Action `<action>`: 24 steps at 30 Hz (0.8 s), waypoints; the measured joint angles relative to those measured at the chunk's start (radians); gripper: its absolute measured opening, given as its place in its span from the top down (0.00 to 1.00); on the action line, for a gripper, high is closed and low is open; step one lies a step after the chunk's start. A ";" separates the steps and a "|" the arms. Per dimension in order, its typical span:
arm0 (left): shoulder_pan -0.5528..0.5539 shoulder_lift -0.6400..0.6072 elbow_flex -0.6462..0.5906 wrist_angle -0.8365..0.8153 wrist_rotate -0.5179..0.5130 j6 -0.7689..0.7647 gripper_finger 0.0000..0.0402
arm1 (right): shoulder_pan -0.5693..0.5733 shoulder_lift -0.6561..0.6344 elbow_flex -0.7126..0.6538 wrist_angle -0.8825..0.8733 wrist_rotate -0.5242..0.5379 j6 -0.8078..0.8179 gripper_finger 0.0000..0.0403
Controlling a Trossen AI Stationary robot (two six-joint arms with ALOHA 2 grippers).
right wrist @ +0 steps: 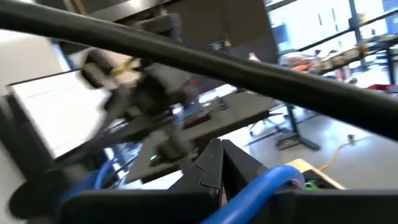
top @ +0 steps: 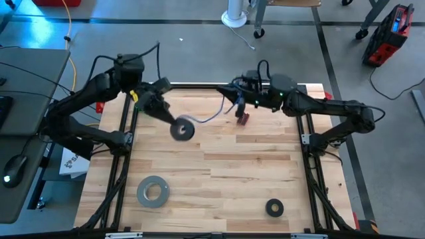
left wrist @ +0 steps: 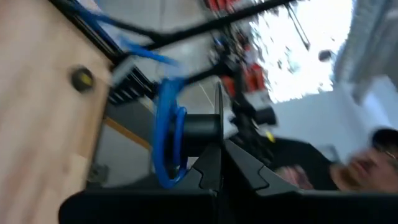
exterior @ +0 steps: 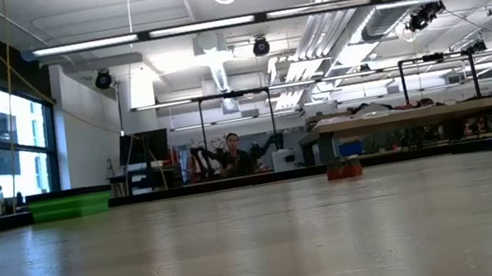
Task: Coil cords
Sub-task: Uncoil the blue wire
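A thin blue cable point(top: 207, 119) runs in the air between my two grippers at the far part of the table. At its left end it is wound on a black spool point(top: 182, 129), and its blue turns point(left wrist: 166, 134) show in the left wrist view. My left gripper point(top: 172, 122) is shut on the spool. My right gripper point(top: 237, 108) is shut, and the cable point(right wrist: 264, 186) passes by its fingers. A small red object point(top: 243, 119) lies just beside the right gripper and also shows in the low view point(exterior: 344, 170). The cable's plug ends are not visible. My left gripper pinches the rim of the spool's thin flange point(left wrist: 219, 124) between its two fingers. The spool is clear of the table with its axis roughly upright. My right gripper is shut on the blue cable point(right wrist: 273, 180), which comes out beside its fingers. The fingers hide the place of contact.
A grey tape roll point(top: 153, 191) lies at the near left of the table and a small black tape ring point(top: 274, 208) at the near right. The wooden table point(top: 219, 172) has black frame rails along its left and right sides. A person sits in the room behind.
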 joint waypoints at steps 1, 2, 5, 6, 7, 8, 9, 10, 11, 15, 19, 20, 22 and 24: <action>-0.015 0.003 0.000 0.015 0.019 -0.016 1.00 | -0.011 0.002 0.000 -0.002 0.019 0.007 1.00; -0.031 0.005 0.000 0.022 0.029 -0.030 1.00 | -0.023 0.004 0.000 -0.002 0.036 0.011 1.00; -0.061 0.013 0.000 0.038 0.031 -0.052 1.00 | -0.060 0.008 0.000 0.004 0.065 0.012 1.00; -0.067 0.019 0.000 0.062 0.026 -0.052 1.00 | -0.070 0.009 0.000 0.004 0.068 0.020 1.00; -0.071 0.024 0.000 0.099 0.010 -0.053 1.00 | -0.078 0.014 0.000 0.007 0.070 0.032 1.00; -0.072 0.028 0.000 0.146 -0.008 -0.062 1.00 | -0.083 0.018 0.000 0.009 0.070 0.042 1.00; -0.072 0.034 0.000 0.208 -0.024 -0.073 1.00 | -0.086 0.023 0.000 0.005 0.069 0.048 1.00; -0.070 0.041 0.000 0.282 -0.033 -0.084 1.00 | -0.085 0.031 0.000 0.006 0.065 0.049 1.00; -0.064 0.047 0.000 0.357 -0.039 -0.101 1.00 | -0.081 0.041 0.000 0.004 0.061 0.048 1.00; -0.027 0.074 0.001 0.585 -0.089 -0.181 1.00 | -0.060 0.083 0.000 -0.008 0.050 0.074 1.00; 0.023 0.079 0.000 0.629 -0.168 -0.160 1.00 | -0.027 0.116 0.000 -0.008 0.024 0.094 1.00; 0.039 0.079 0.000 0.630 -0.184 -0.147 1.00 | -0.018 0.119 0.000 -0.008 0.014 0.095 1.00; 0.072 0.079 0.000 0.631 -0.213 -0.129 1.00 | 0.000 0.123 0.000 -0.010 0.002 0.112 1.00; 0.106 0.079 0.000 0.630 -0.236 -0.108 1.00 | 0.021 0.126 0.000 -0.010 -0.002 0.120 1.00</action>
